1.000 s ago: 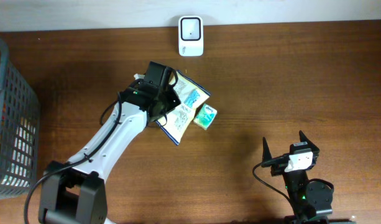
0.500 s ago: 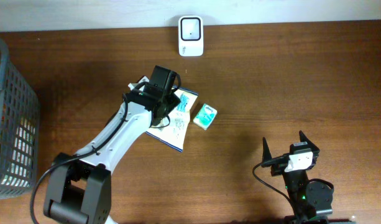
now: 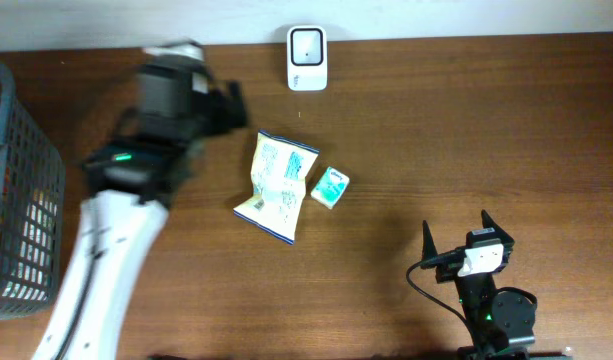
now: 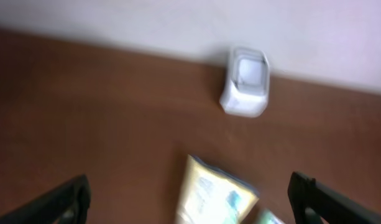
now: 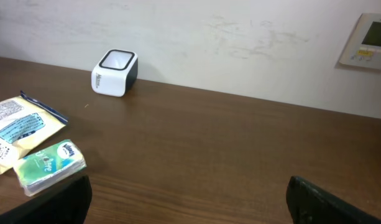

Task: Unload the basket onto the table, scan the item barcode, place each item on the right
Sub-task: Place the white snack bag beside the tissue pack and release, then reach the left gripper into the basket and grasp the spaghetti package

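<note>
Flat cream-and-blue printed pouch [image 3: 276, 185] lies on the brown wooden table [image 3: 486, 120], roughly mid-table, slightly creased, long axis pointing toward the far edge; neither gripper touches it. No barcode legible in any view. Small green-and-white tissue pack [image 3: 331, 187] sits just beside the pouch's right edge; can't tell whether they touch. White box-shaped scanner with a dark window [image 3: 307, 45] stands at the far edge of the table against the white wall, apart from the pouch and slightly to its right. Left gripper [image 3: 224, 108] is up off the table, to the left of the pouch and scanner, motion-blurred in overhead; in the left wrist view its black fingers [image 4: 66, 202] sit at the two bottom corners, spread wide, nothing between them, with the pouch top and the scanner in front. Right gripper [image 3: 456, 232] is at the near right of the table, well apart from the items, jaws spread wide and empty. Grey wire basket [image 3: 21, 200] stands at the left edge of the table.
</note>
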You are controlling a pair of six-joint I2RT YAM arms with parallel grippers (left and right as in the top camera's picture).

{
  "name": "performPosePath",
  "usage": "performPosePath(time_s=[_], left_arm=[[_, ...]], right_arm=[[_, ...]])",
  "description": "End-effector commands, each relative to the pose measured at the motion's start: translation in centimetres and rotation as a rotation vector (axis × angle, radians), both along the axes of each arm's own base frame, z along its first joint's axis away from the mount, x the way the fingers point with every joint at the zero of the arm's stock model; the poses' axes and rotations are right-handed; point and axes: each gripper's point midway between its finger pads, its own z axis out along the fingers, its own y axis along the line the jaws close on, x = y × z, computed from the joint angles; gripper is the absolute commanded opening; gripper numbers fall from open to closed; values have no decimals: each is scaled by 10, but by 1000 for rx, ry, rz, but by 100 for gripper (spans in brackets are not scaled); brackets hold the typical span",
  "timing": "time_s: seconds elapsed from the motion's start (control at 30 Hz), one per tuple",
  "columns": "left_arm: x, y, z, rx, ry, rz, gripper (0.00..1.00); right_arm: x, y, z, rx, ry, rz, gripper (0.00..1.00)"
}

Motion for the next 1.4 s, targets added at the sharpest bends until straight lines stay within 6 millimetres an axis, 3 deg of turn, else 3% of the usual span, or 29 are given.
performPosePath(time_s=[0.0,0.1,0.17,0.23,0.3,0.4,0.47,0.57,0.93,1.0,1.07,1.37], left_arm=[[-5,98,82,155,-141,101,99],[-25,203,126,188,-236,365,99],[-42,255,127,205,-234,499,99],[-64,307,111,183,-183,644,99],[-84,360,81,130,-108,793,99],[-98,403,36,92,10,878,100],[-102,419,6,65,91,901,98],[-104,433,-45,100,266,828,84],[-135,485,-157,171,568,649,98],[-133,487,-173,175,593,604,99],[-120,484,-205,184,616,447,99],[-120,484,-271,187,715,298,100]], right_arm=[[0,-1,-3,-4,3,-7,99],[0,-1,-3,-4,3,-7,99],[0,-1,-3,-4,3,-7,99],[0,-1,-3,-4,3,-7,99],[0,-1,-3,-4,3,-7,99],[0,-1,-3,-4,3,-7,99],[0,-1,-3,-4,3,-7,99],[0,-1,-3,-4,3,-7,99],[0,-1,-3,-4,3,-7,99],[0,-1,-3,-4,3,-7,99],[0,-1,-3,-4,3,-7,99],[0,-1,-3,-4,3,-7,99]])
